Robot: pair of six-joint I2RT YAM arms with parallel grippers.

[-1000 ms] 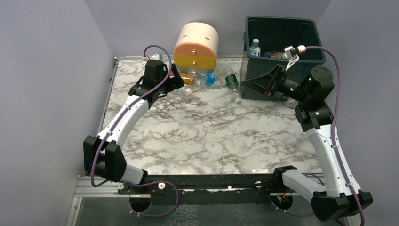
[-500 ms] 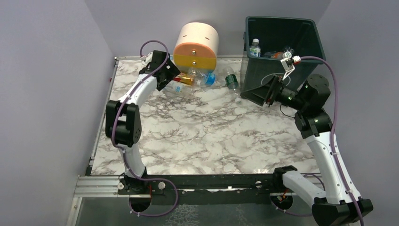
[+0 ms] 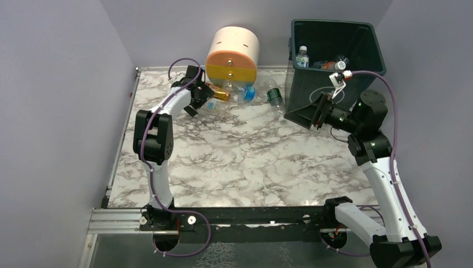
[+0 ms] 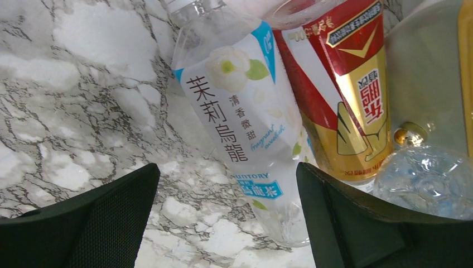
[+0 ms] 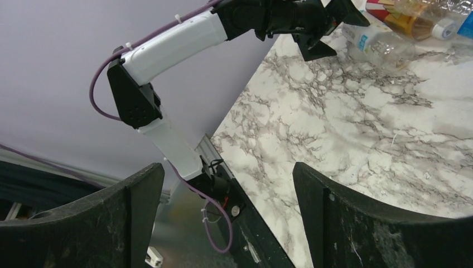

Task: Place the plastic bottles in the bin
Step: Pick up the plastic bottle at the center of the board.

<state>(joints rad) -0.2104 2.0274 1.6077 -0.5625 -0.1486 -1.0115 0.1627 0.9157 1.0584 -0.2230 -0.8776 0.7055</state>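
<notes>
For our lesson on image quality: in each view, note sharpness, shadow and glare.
Top view: even light, sharp, faint sheen on the table at its near edge. Left wrist: print on the white bottle crisp, left fingers dark, glints on the clear bottle. Right wrist: table sharp, right fingers dark, scene tilted.

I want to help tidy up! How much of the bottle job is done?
Partly done. A few bottles already sit in the bin. Nothing is in hand: the left pincer hangs open over a white-label bottle on the table, and the right pincer is open and empty beside the bin. Left: the pile of bottles by the round drawer unit, plus a green-labelled bottle.
</notes>
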